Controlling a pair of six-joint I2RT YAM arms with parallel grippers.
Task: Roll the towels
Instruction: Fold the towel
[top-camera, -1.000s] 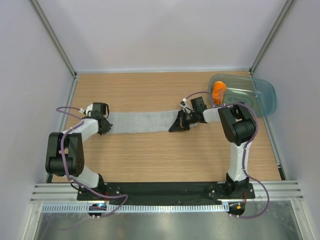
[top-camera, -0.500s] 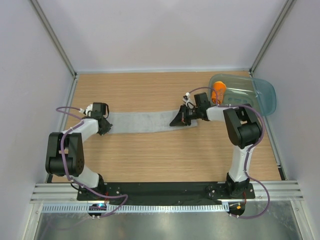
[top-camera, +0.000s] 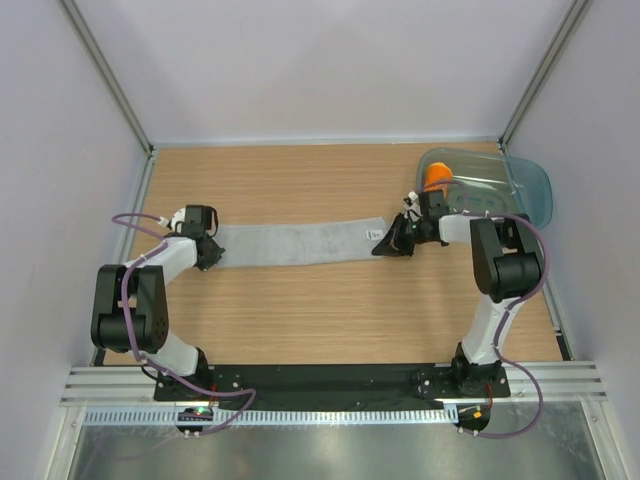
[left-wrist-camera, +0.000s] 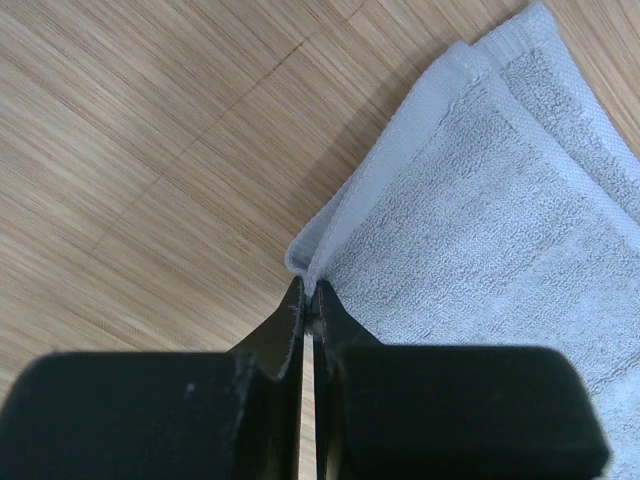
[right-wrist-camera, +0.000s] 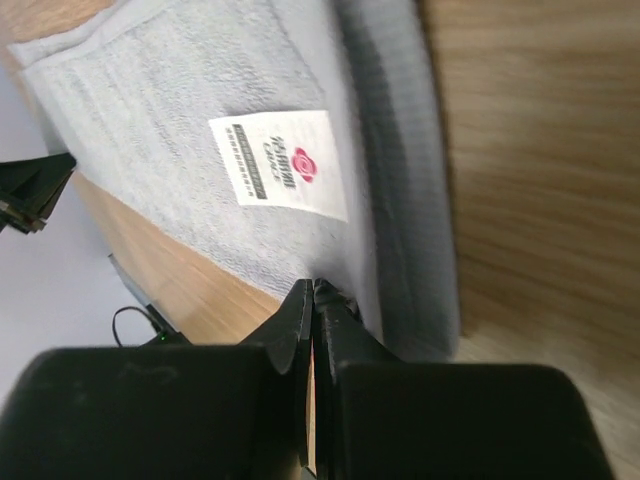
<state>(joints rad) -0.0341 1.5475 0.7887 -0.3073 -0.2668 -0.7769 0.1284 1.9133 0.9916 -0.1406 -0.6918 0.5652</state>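
The light grey towel (top-camera: 290, 243) lies stretched in a long flat strip across the table. My left gripper (top-camera: 213, 251) is shut on its left end; the left wrist view shows the jaws (left-wrist-camera: 311, 297) pinching a corner of the folded grey towel (left-wrist-camera: 500, 200). My right gripper (top-camera: 388, 242) is shut on the right end. In the right wrist view its tips (right-wrist-camera: 315, 290) clamp the edge of the grey towel (right-wrist-camera: 160, 130), beside a white label (right-wrist-camera: 280, 165). The orange towel (top-camera: 436, 179) sits rolled inside the tub.
The translucent blue-green tub (top-camera: 520, 190) stands at the back right, just beyond my right arm. White walls and metal frame posts enclose the wooden table (top-camera: 300, 320) on three sides. Both arm bases sit on the black rail at the near edge.
My right gripper has moved right towards the tub, but the strip is about as long as before. The left gripper has stayed in place.
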